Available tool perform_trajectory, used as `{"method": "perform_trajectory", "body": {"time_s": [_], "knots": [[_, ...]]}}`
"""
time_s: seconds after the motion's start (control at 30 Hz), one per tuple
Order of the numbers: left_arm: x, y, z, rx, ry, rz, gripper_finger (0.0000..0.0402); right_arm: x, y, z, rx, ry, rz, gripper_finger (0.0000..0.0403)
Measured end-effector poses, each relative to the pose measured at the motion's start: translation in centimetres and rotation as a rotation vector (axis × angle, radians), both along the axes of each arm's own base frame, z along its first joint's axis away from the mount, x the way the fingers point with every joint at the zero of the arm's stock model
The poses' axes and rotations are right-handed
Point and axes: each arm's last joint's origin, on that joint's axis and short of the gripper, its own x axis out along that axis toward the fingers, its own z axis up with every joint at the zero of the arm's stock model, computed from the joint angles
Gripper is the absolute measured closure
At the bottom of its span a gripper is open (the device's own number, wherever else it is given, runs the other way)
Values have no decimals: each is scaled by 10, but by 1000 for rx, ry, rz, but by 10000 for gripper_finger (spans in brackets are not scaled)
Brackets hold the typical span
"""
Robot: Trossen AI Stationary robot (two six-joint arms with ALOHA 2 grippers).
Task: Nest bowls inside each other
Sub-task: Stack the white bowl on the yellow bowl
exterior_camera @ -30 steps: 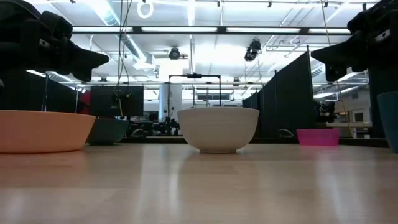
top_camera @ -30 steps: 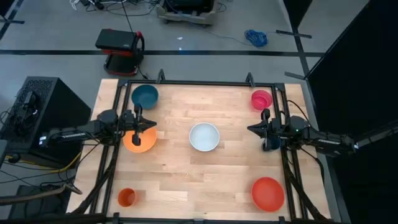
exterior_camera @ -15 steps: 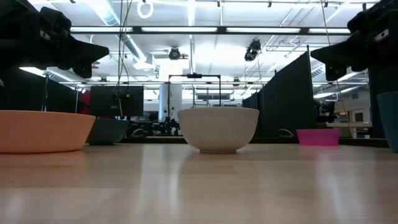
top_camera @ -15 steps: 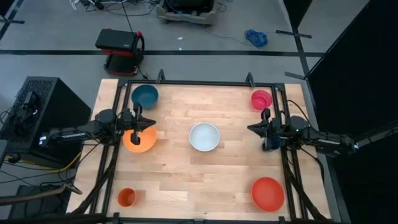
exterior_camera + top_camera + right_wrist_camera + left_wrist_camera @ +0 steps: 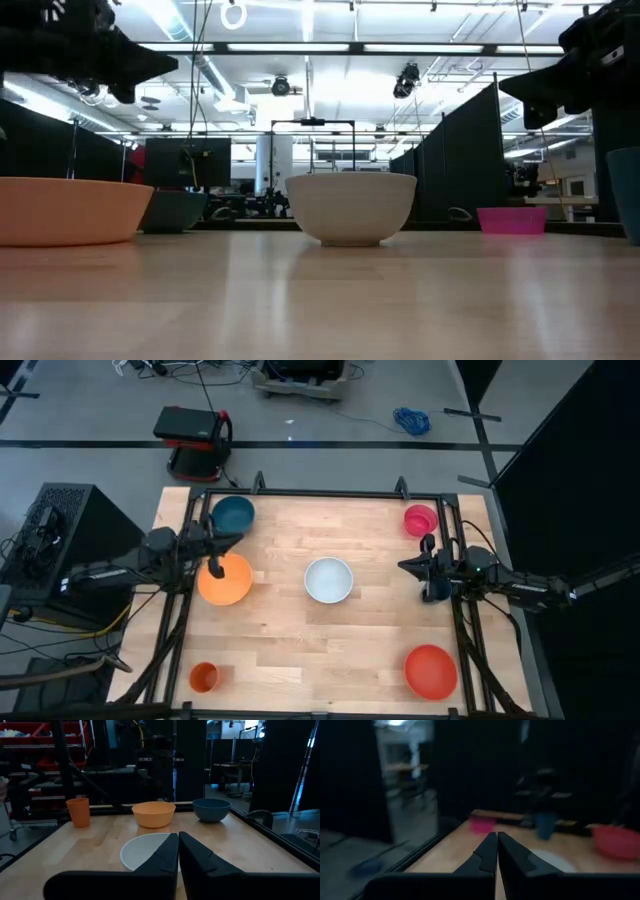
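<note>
Five bowls rest on their bases on the wooden table: teal (image 5: 233,514) at the far left, orange (image 5: 224,579) near it, white (image 5: 328,580) in the middle, pink (image 5: 421,518) at the far right, red (image 5: 431,670) at the near right. My left gripper (image 5: 238,539) hangs shut in the air between the teal and orange bowls, pointing level toward the table's right; its fingers (image 5: 490,851) close on nothing. My right gripper (image 5: 403,567) hovers shut at the right side, pointing at the white bowl (image 5: 145,851), also with nothing in it.
A small orange cup (image 5: 204,677) stands at the near left corner. A dark-blue cup (image 5: 546,825) stands under my right arm at the right side. Black frame rails run along the table's left, right and far edges. Bare wood lies between the bowls.
My left gripper has risen from just above the orange bowl, most of it in the last half second, and has turned a little. It stays shut and carries nothing. The bowls have not moved.
</note>
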Motion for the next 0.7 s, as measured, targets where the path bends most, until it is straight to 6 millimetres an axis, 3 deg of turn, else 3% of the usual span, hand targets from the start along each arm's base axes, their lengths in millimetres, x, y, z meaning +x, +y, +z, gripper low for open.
{"method": "perform_trajectory", "body": {"time_s": [0.27,0.7], "knots": [[8,7,39,-86,439,193,396,0,0,1,34,-6,-11,403],[73,37,43,-20,1126,366,206,0,0,1,37,-7,-10,403]]}}
